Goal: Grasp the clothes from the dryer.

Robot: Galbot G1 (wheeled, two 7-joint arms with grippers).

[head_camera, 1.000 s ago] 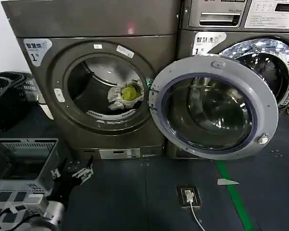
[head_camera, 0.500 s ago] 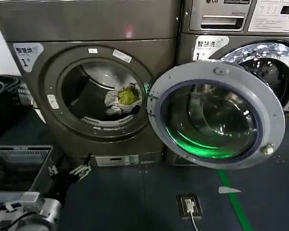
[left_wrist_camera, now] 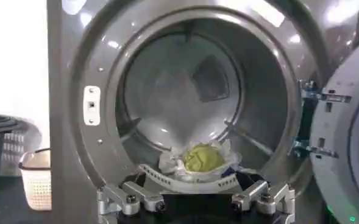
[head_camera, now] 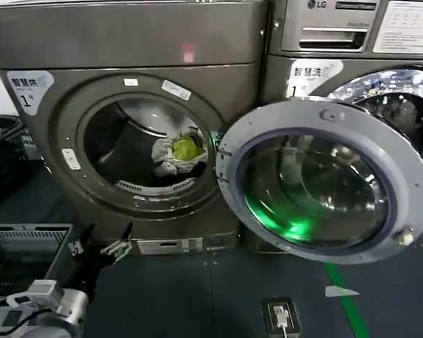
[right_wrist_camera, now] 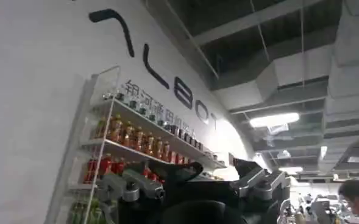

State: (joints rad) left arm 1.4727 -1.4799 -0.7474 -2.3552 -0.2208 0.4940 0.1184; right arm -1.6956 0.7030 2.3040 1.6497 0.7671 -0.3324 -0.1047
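Observation:
The dryer stands at the left with its round door swung open to the right. The clothes lie as a small white-grey heap with a yellow-green piece on top, low in the drum near its right side. My left gripper is open, low in front of the dryer, below the porthole and well short of the heap. In the left wrist view the clothes sit just above the open left gripper, with nothing between its fingers. My right gripper is open and empty, pointing up away from the machines.
An LG-marked machine stands right of the dryer, partly behind the open door. A grey basket is on the floor at lower left, black baskets behind it. A floor socket and green line lie ahead.
The dryer has grown larger in the head view and its porthole has slid left as I closed in. The left gripper stays low before it, still open.

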